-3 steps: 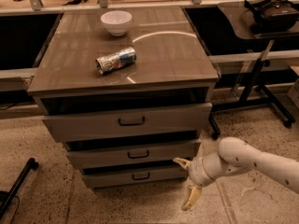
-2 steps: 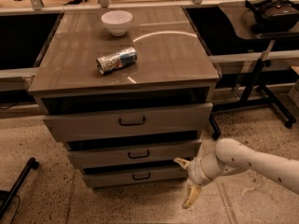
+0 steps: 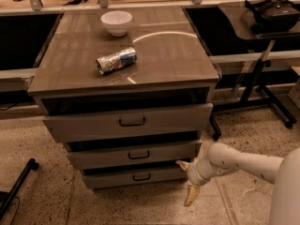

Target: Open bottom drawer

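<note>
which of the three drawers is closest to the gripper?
The bottom drawer, lowest with the shortest front: the gripper is just off its right end; the middle drawer and top drawer sit higher.

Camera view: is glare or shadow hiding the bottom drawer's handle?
In the camera view, the only glare is a bright arc on the cabinet top. The bottom drawer front is evenly lit and its handle stands out dark, with deep shadow only in the gap above. The gripper hangs by the drawer's right end, low near the floor.
</note>
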Controlling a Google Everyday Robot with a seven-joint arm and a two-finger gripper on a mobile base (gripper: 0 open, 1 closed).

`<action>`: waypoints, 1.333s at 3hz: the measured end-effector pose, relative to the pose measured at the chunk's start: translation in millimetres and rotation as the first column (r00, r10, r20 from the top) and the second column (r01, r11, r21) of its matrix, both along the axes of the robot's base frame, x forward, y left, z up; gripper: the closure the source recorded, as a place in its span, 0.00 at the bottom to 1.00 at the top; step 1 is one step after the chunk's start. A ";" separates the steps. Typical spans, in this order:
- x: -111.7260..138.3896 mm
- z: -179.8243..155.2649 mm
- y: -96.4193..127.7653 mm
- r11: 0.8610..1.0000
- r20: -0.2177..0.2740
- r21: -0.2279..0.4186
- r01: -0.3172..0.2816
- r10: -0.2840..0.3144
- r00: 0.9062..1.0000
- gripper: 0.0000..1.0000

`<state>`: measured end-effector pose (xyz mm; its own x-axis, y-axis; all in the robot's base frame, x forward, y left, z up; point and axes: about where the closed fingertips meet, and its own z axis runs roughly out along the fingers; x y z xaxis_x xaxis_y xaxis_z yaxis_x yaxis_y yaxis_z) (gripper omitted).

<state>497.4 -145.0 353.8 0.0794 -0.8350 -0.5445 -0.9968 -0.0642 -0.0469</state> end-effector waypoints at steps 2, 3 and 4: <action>13.4 -77.3 -4.9 0.998 -0.060 -0.057 -0.011 0.008 0.998 0.00; 27.1 -105.0 -4.5 0.995 -0.027 -0.092 -0.030 0.027 0.999 0.00; 41.8 -126.3 -4.6 0.991 0.025 -0.129 -0.039 0.043 0.999 0.00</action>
